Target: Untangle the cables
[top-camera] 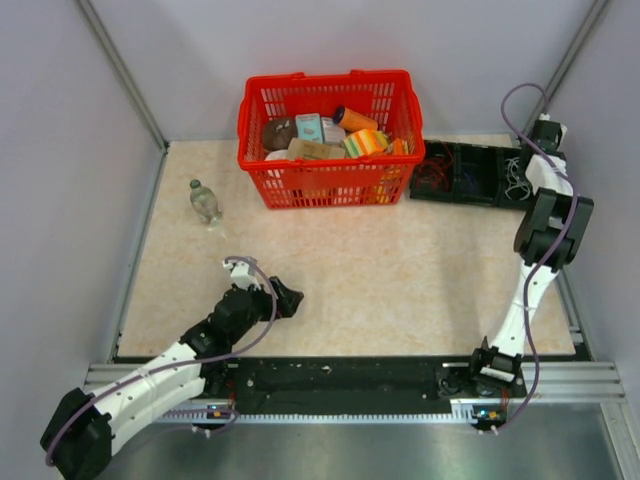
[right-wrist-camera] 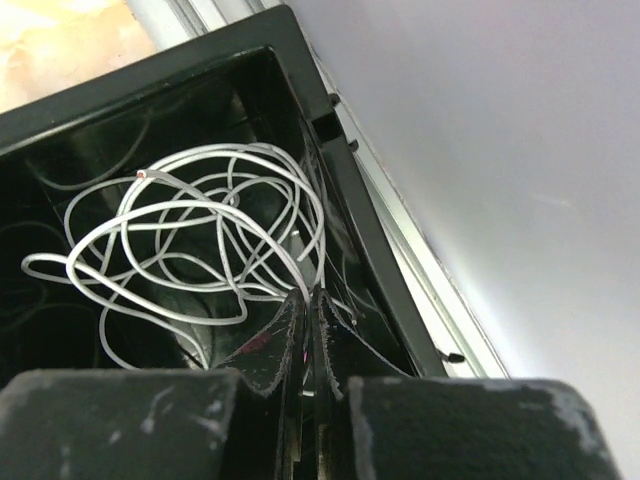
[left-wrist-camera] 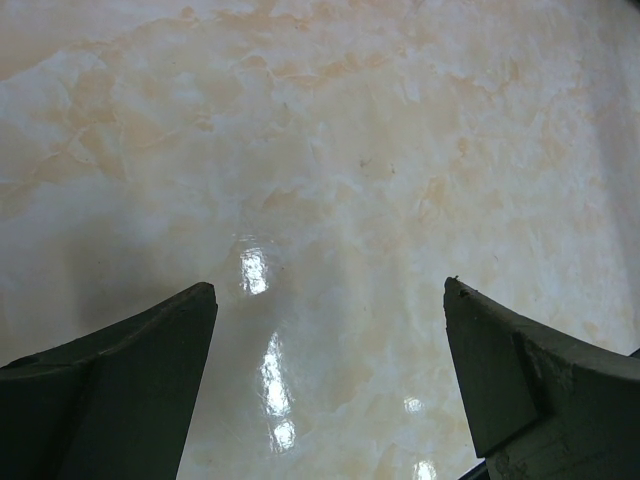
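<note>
The cables lie in a black compartment tray [top-camera: 470, 172] at the back right: reddish wires [top-camera: 432, 172] in its left part, a white coil [top-camera: 516, 178] in its right part. In the right wrist view the white cables [right-wrist-camera: 190, 240] form loose tangled loops in the tray's corner compartment [right-wrist-camera: 250, 70]. My right gripper [right-wrist-camera: 308, 296] is shut, with white strands running in between its fingertips. It hangs over the tray's right end [top-camera: 528, 170]. My left gripper [top-camera: 290, 298] is open and empty just above the bare marble tabletop [left-wrist-camera: 330, 150], jaws wide apart [left-wrist-camera: 330, 290].
A red basket [top-camera: 258, 150] full of groceries stands at the back centre, next to the tray. A small clear bottle [top-camera: 205, 201] stands at the back left. Grey walls close in both sides; the tray sits against the right wall rail [right-wrist-camera: 420, 260].
</note>
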You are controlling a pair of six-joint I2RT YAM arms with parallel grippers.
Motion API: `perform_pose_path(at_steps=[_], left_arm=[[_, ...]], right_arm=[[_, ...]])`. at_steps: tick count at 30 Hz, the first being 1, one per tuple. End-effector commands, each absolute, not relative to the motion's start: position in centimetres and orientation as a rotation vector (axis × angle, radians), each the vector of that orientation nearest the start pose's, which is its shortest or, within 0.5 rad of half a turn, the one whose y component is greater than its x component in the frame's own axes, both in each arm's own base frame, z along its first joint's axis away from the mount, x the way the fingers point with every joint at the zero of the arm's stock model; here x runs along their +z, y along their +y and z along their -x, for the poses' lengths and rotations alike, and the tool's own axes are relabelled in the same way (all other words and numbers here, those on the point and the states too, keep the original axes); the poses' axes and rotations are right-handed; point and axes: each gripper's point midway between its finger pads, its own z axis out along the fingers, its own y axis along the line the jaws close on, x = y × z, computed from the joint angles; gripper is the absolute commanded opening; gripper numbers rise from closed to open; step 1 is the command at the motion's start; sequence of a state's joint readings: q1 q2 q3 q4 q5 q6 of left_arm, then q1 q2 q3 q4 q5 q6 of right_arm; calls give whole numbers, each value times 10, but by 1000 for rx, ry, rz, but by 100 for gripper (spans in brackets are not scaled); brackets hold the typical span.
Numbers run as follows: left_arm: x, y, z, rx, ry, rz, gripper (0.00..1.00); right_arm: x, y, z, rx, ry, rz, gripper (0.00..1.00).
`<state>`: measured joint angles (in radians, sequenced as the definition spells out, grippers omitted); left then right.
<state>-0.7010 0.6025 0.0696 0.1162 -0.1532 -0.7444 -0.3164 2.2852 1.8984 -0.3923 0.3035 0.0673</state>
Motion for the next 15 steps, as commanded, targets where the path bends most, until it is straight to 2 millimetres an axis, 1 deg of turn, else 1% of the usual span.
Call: perform_pose_path(at_steps=[1,3,7,9,11,15], left_arm=[[91,-180,-211,-816,1982,130,98],[91,-180,-212,-816,1982,130,98],[91,-180,-211,-820,1978,129,98],[91,-179,-210,-820,1976,131,98],[93,-179,-209,-829,1961,132,97],[94,-177,-207,-843,1944,137,97]], right_arm=[[94,-225,-560,-470,2258,-533,4],[94,-221,-562,-479,2262,-517,10],[104,-220,-557,-488,2254,-522,23],[115,-221,-552,-496,2235,-547,29],[132,-223,-546,-518,2208,-579,34],[168,-221,-532,-535,2157,-633,54]])
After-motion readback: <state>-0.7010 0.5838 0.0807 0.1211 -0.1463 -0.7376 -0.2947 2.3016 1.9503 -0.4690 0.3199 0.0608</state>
